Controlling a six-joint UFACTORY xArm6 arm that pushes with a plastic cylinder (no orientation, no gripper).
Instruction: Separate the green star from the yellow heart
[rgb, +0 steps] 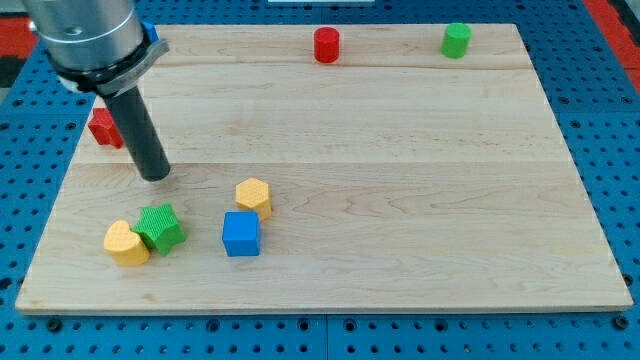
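Sitting on the counter (400, 200), my tip (156, 176) is at the view's left, above the green star (160, 227) and clear of it, touching no block. No tool with jaws on this rig: the arm ends in a plain dark rod, nothing to open or close, nothing held.

Green star is near the view's bottom left, pressed against the yellow heart (126, 243), which sits just to its left and slightly lower. The two are touching, not yet separated.

Red star (102, 127) is up and left of my tip, partly hidden behind the rod, so I can't tell whether the rod touches it.

Yellow hexagon-ish block (254, 196) is right of my tip and a bit lower, well apart from it. Blue cube (241, 234) is just below that yellow block, close by, with no gap showing between them. Both are right of the green star, apart from it.

Red cylinder (327, 45) is at the view's top, centre. Green cylinder (457, 40) is at the top right. Both far from my tip.
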